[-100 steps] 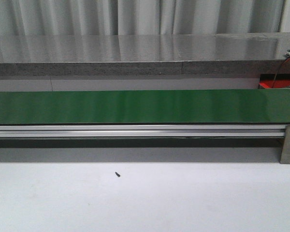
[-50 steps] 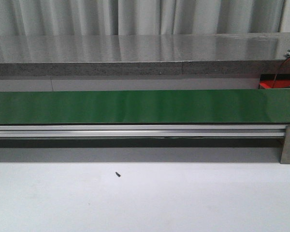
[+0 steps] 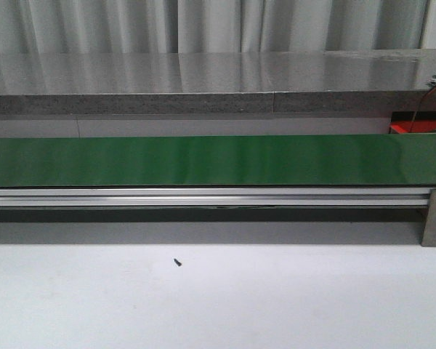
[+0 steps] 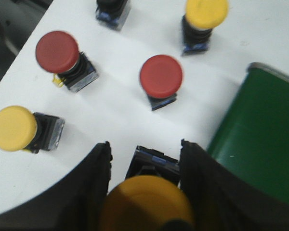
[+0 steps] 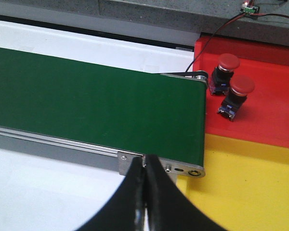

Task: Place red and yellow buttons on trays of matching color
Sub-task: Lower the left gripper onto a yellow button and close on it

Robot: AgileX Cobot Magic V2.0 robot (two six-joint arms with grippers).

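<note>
In the left wrist view my left gripper (image 4: pixel 144 147) is shut on a yellow button (image 4: pixel 147 202), its black base between the fingertips. On the white table beyond lie two red buttons (image 4: pixel 57 52) (image 4: pixel 161 76) and two more yellow buttons (image 4: pixel 206 12) (image 4: pixel 13 128). In the right wrist view my right gripper (image 5: pixel 145 161) is shut and empty over the belt's end bracket. Two red buttons (image 5: pixel 228 62) (image 5: pixel 242 85) stand on the red tray (image 5: pixel 269 115). The yellow tray (image 5: pixel 250 187) holds nothing in view. Neither gripper shows in the front view.
The green conveyor belt (image 3: pixel 203 160) runs across the front view, with a corner of the red tray (image 3: pixel 414 127) at its right end. The belt's other end (image 4: pixel 260 139) lies beside my left gripper. Another button's black base (image 4: pixel 111 9) sits at the frame edge.
</note>
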